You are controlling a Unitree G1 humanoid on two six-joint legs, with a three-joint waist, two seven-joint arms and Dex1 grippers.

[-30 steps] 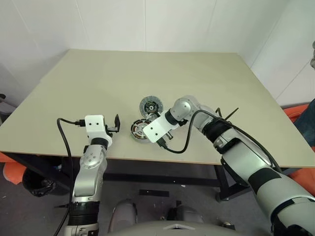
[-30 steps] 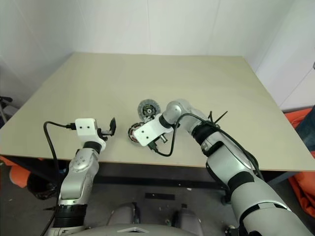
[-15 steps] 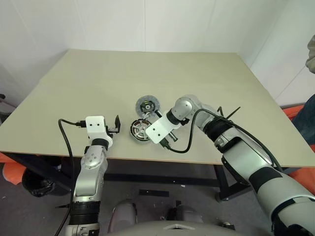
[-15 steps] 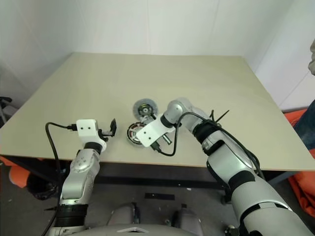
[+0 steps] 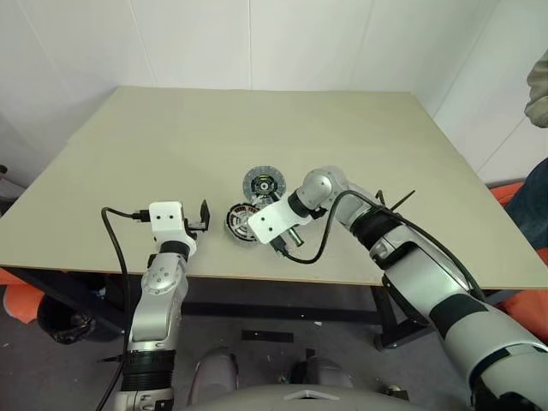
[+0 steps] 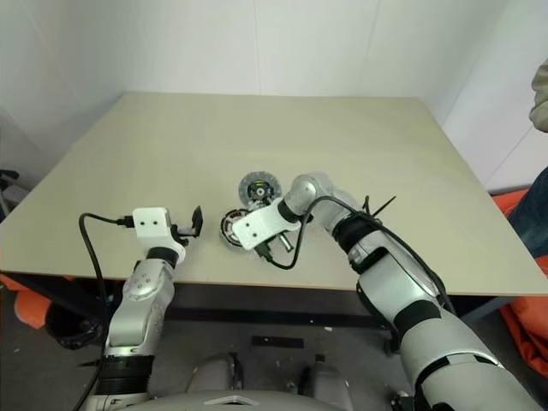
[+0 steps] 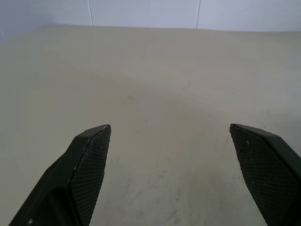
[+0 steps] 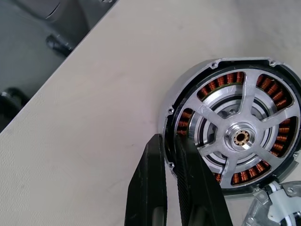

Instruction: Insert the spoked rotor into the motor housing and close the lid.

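Note:
The motor housing (image 8: 230, 77), with its ring of copper windings, lies near the table's front edge (image 5: 239, 221). The spoked rotor (image 8: 241, 138) sits inside it, silvery spokes up. Just behind lies the lid (image 5: 260, 182), and its pale edge (image 8: 277, 212) touches the housing's rim. My right gripper (image 8: 168, 141) points down at the housing's near-right rim. Its fingers (image 8: 153, 188) are pinched together on the thin flange. My left gripper (image 5: 204, 212) hovers level to the left of the housing. It is open and holds nothing (image 7: 169, 127).
The table's front edge (image 5: 282, 278) runs close below the parts. A black cable (image 5: 312, 253) loops from my right wrist toward that edge. A person's sleeve (image 5: 539, 86) shows at the far right. Bare tabletop (image 5: 214, 137) stretches behind.
My right gripper's fingers have closed at the housing's rim and its wrist has rolled a little. The left arm has kept still.

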